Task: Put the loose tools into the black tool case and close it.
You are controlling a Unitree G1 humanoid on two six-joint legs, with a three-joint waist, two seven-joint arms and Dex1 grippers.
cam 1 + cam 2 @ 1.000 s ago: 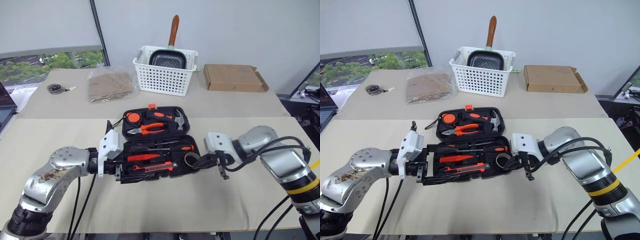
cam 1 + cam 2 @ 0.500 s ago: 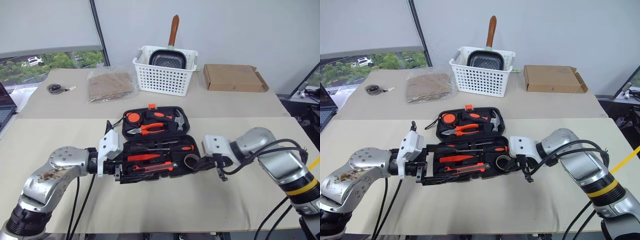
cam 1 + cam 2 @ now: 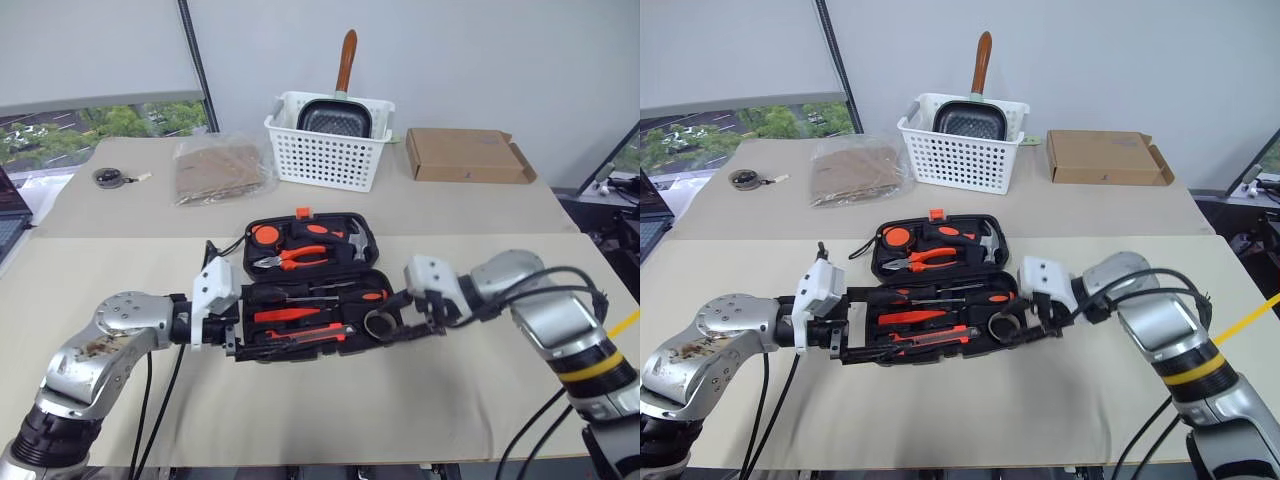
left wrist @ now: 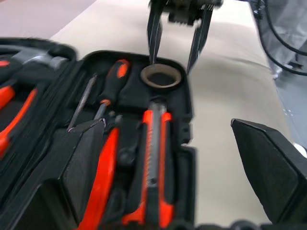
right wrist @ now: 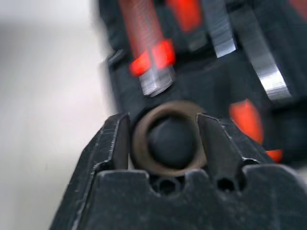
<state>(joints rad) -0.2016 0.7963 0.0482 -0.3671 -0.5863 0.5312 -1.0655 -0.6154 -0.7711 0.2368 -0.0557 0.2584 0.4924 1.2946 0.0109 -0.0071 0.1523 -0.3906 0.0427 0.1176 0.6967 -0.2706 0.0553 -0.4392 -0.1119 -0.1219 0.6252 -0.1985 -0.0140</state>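
The black tool case [image 3: 374, 250] lies open on the beige table. Its near half holds two long black-and-orange screwdrivers [image 3: 330, 292], a short orange-red screwdriver [image 3: 290, 314] and the utility knife [image 3: 300, 337]. A brown tape ring [image 3: 380, 322] sits at that half's right end. My right gripper [image 5: 163, 120] is open, and one finger stands on each side of the ring [image 5: 168, 139]. My left gripper [image 3: 232, 330] is open wide at the case's left end, its fingers [image 4: 76, 167] straddling the near corner. Across the case, the left wrist view shows the right gripper [image 4: 175, 62] over the ring [image 4: 163, 76].
The case's far half holds orange-handled pliers [image 3: 290, 260] and a hammer [image 3: 352, 240]. Behind it stand a white lattice basket [image 3: 330, 160] with a pan, a cardboard box [image 3: 468, 155], a plastic bag [image 3: 222, 168] and a small round object [image 3: 110, 177].
My right gripper has opened and moved in from beside the case's right end to stand around the tape ring. My left gripper has shifted slightly left, still open.
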